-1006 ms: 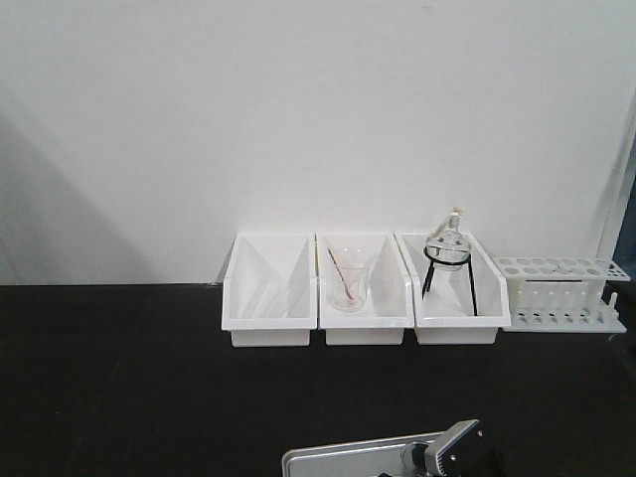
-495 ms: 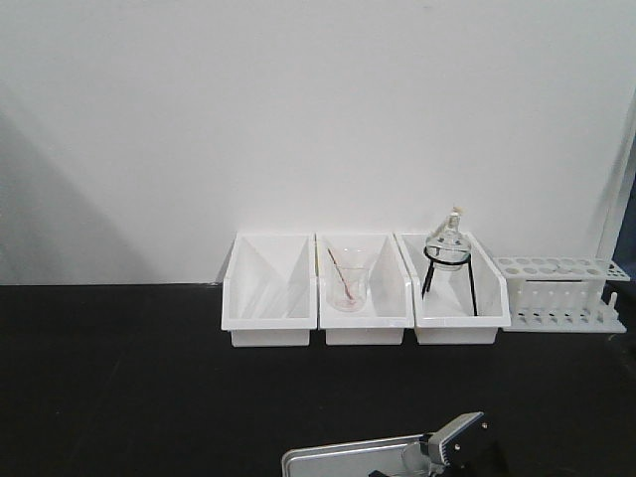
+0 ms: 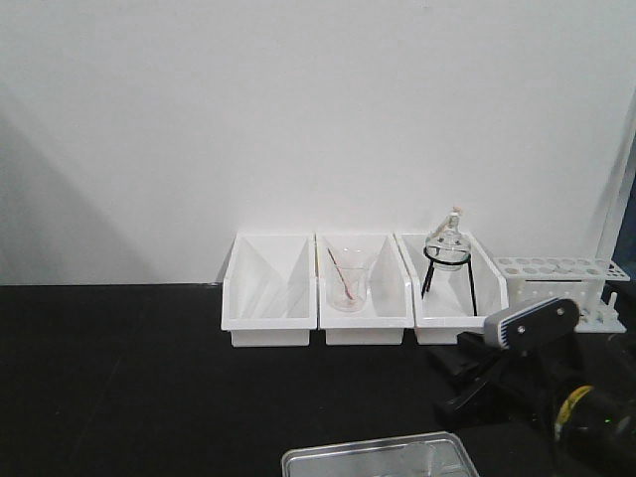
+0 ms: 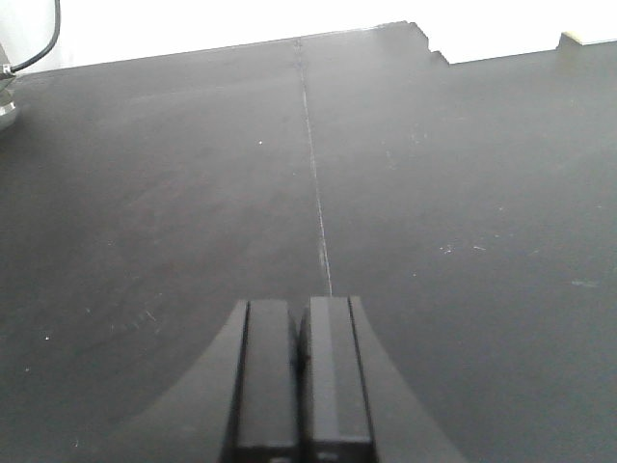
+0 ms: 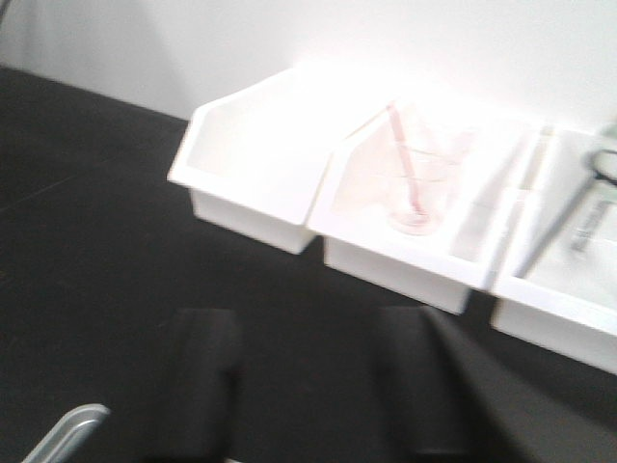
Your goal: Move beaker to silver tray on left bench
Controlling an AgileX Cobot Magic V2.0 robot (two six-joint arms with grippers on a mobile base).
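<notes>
Bins are my landmark here: three white bins (image 3: 363,290) stand in a row against the wall on the black left bench (image 3: 129,388). From the front camera I see the silver tray (image 3: 378,459) on the bench in front of the middle bin, cut off by the bottom edge of the picture, and the small clear beaker (image 3: 429,459) seems to sit inside it toward its right end, though the glass is faint and I can only just make it out. The middle bin holds a beaker with a reddish rod (image 3: 348,279); the right bin holds a round flask on a black stand (image 3: 447,256), and a white test tube rack (image 3: 559,291) stands just right of that bin. My right gripper (image 5: 304,376) hovers in front of the bins, its fingers (image 5: 204,371) set wide apart with nothing between them, the tray's corner below on its left. My left gripper (image 4: 301,371) has its pads pressed together over bare bench top, away from the bins.
</notes>
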